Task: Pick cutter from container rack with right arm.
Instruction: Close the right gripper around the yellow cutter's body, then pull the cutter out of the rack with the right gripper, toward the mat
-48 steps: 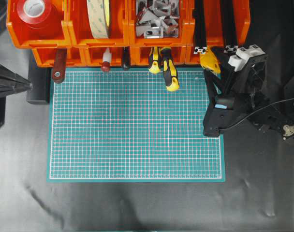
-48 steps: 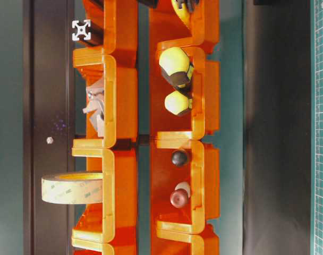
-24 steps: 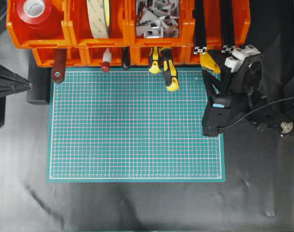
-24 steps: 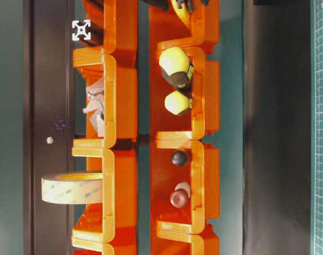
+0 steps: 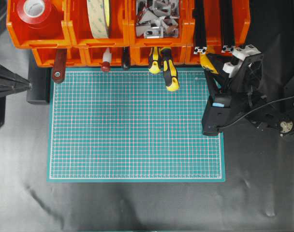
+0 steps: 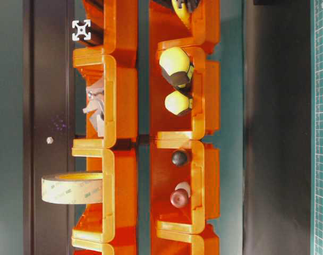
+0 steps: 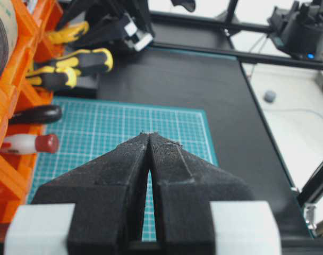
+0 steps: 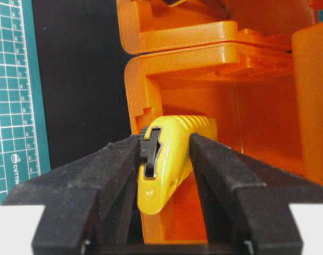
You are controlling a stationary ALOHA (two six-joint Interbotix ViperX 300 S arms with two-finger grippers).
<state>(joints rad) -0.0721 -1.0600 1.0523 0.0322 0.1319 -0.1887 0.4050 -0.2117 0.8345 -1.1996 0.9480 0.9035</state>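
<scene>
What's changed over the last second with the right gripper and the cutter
The right gripper has edged toward the rack and closed in on the cutter: its fingers now sit against both sides of the yellow body, which is still in its bin. The cutter has not been pulled out. The screwdrivers, tape rolls and left gripper stayed put.

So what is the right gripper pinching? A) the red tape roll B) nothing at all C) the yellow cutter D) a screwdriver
C: in the right wrist view, the right gripper has both fingers pressed against the sides of the yellow cutter, inside the orange container rack.
</scene>
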